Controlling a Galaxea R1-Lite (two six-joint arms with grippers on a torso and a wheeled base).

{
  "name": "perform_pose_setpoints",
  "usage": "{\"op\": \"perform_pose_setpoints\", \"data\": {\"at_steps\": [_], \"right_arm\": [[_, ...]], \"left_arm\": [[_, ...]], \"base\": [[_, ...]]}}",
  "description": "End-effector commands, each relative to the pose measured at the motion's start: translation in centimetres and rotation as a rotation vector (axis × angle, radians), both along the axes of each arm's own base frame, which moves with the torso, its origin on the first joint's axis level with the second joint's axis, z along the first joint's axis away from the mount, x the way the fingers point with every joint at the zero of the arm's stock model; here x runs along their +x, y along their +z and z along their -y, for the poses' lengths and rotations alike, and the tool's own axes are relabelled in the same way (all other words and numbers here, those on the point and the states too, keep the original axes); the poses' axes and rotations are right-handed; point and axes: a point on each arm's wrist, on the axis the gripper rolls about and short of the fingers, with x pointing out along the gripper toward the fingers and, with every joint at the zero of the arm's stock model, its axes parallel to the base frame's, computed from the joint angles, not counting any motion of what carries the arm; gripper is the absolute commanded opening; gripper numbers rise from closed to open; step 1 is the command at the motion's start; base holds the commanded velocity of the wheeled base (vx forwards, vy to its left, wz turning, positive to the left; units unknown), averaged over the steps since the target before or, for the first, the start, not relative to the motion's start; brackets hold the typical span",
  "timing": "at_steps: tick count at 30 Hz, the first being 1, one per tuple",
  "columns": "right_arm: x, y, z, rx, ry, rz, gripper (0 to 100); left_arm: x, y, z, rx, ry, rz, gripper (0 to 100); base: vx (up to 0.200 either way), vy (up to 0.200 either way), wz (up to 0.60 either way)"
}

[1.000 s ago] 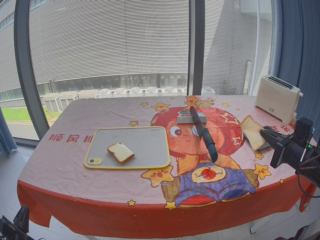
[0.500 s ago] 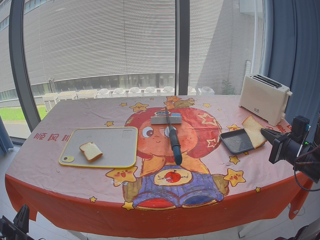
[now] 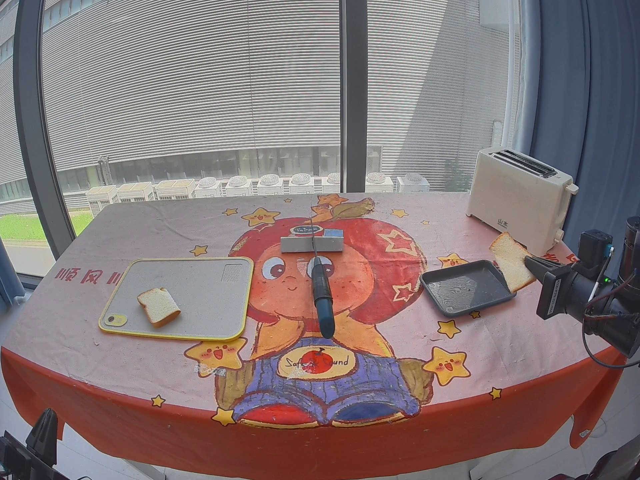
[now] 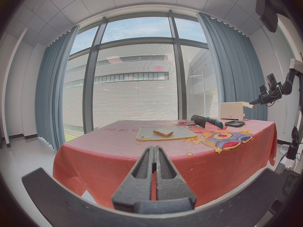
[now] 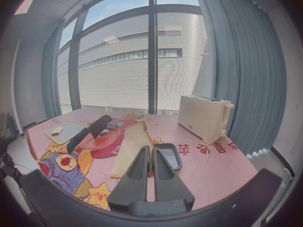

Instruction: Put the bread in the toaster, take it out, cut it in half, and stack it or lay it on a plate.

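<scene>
At three o'clock, my right gripper [image 3: 533,263] clamps the bread slice [image 3: 509,259]; I advise lowering it onto the dark square plate

a tan bread slice [image 3: 511,259] hangs tilted, pinched at one edge by the right gripper [image 3: 533,262], between the white toaster [image 3: 519,197] and the dark square plate [image 3: 467,288]. a smaller bread piece [image 3: 159,306] lies flat on the grey cutting board [image 3: 200,288]. the blue-handled knife [image 3: 323,301] leans on a small rest [image 3: 311,243] mid-table.
</scene>
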Motion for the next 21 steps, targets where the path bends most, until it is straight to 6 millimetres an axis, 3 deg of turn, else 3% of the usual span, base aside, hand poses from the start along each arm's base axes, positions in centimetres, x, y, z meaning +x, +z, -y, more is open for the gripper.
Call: {"op": "perform_pose_setpoints", "data": {"at_steps": [1, 6, 11, 21], "right_arm": [[0.6, -0.4, 0.1, -0.006, -0.015, -0.020, 0], [0.9, -0.5, 0.2, 0.003, -0.031, -0.027, 0], [1.9, -0.8, 0.7, 0.025, -0.069, -0.051, 0], [2.6, -2.1, 1.0, 0.062, 0.020, -0.131, 0]], "left_arm": [[0.0, -0.5, 0.0, 0.000, 0.000, -0.001, 0], [0.0, -0.5, 0.0, 0.000, 0.000, -0.001, 0], [0.0, -0.5, 0.0, -0.002, 0.000, -0.001, 0], [0.0, -0.5, 0.0, 0.000, 0.000, -0.001, 0]], "base": [[0.200, 0.000, 0.00], [0.200, 0.000, 0.00], [0.000, 0.000, 0.00], [0.000, 0.000, 0.00]]}}
